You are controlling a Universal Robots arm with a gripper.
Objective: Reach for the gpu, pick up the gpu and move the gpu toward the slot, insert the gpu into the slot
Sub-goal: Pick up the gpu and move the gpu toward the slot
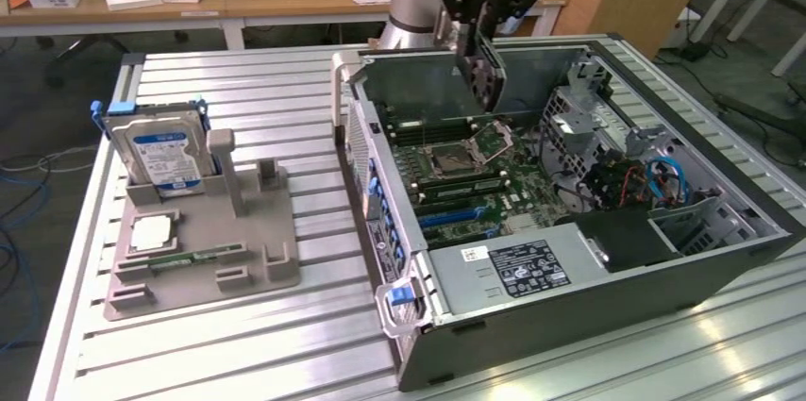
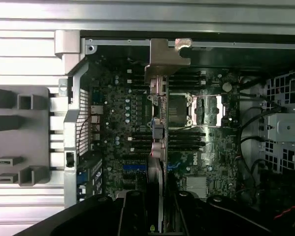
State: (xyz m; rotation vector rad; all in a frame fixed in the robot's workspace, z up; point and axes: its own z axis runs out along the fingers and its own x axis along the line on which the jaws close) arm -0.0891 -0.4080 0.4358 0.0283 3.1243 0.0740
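Thin dark gpu (image 1: 489, 80) upright, edge-down, seemingly clear above the motherboard (image 1: 497, 182).

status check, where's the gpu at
Gripper shut on gpu. Gpu upright, above motherboard inside open case, not seated. Nothing seen between them.

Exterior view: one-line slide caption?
Gripper holds the graphics card upright over the motherboard of the open computer case.
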